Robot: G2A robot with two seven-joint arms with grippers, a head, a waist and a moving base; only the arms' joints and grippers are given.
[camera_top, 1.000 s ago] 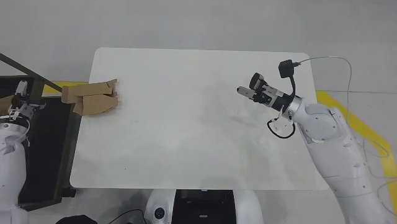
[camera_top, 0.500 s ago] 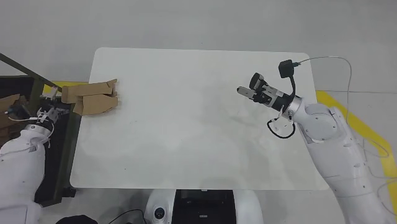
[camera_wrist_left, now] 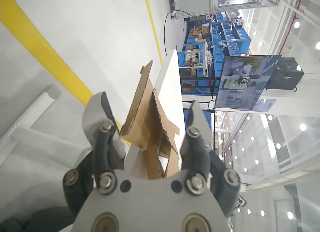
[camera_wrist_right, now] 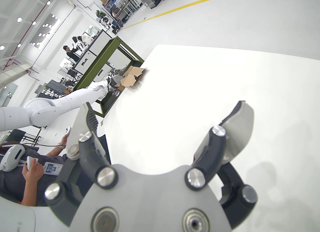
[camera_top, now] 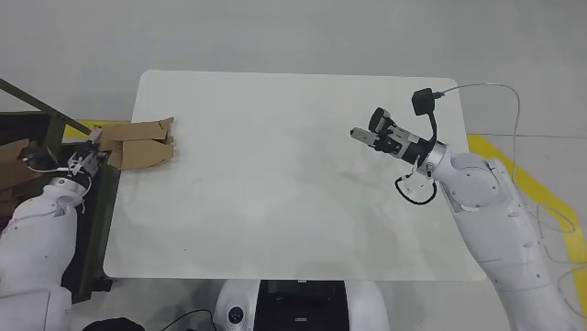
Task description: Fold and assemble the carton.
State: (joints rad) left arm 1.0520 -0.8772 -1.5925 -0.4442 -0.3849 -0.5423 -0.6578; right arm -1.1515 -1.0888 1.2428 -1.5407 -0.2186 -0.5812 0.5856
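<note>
You had the left claw [camera_top: 92, 159] opened wide at one edge of the desk [camera_top: 293, 212]. Its two fingers [camera_wrist_left: 105, 115] stood on either side of the near end of the carton [camera_top: 142, 143]. The carton lay just ahead of that claw, partly folded with its flaps standing up. Its near part hung out past the desk edge toward the claw. I could not tell whether either finger touched the cardboard, and nothing was clamped.

Your right claw [camera_top: 360, 135] was well apart from the carton, over the far side of the desk. Its fingers [camera_wrist_right: 238, 118] were spread wide and it held nothing. From that claw the carton lay far ahead at the opposite edge, with a dark green rack [camera_wrist_right: 110, 50] just beside it and the left claw right at it.
</note>
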